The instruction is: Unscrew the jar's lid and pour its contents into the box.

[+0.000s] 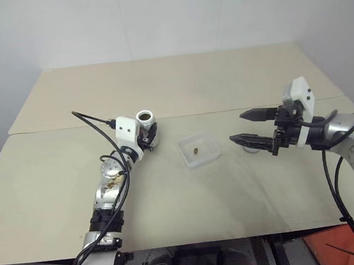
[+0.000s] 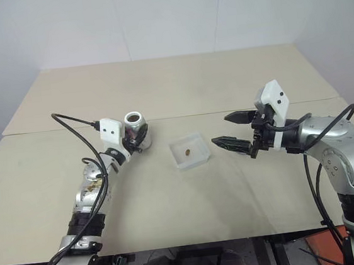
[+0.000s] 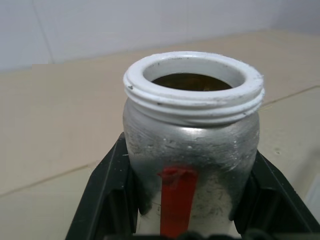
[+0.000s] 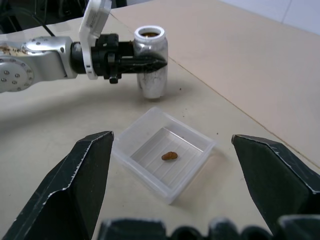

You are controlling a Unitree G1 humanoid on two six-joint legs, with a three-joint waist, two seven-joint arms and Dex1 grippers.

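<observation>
The jar (image 1: 145, 119) stands upright with its mouth open and no cap on it, near the middle of the table (image 1: 178, 82), pinched at its sides by the left tool (image 1: 149, 134), whose black fingers (image 3: 105, 195) press against the silvery wall on either side of the red stripe. In the left wrist view the white threaded rim is plain, and the inside looks dark brownish; whether anything remains at the bottom cannot be told from that angle. Whether the jar's base rests on the table or sits just above it is also unclear, though in the right wrist view it appears to touch. Just beside the jar, toward the robot's right, lies the box (image 1: 199, 150), a shallow clear square tray flat on the table, and in the middle of it sits the contents (image 4: 169, 156), a single small brown pellet. The right tool (image 1: 251, 128) hovers over the table on the far side of the box from the jar, apart from both, its two fingers spread wide with nothing between them. Beneath that tool a small pale rounded shape shows on the table, mostly covered by the lower finger; possibly the lid, but too hidden to say.
</observation>
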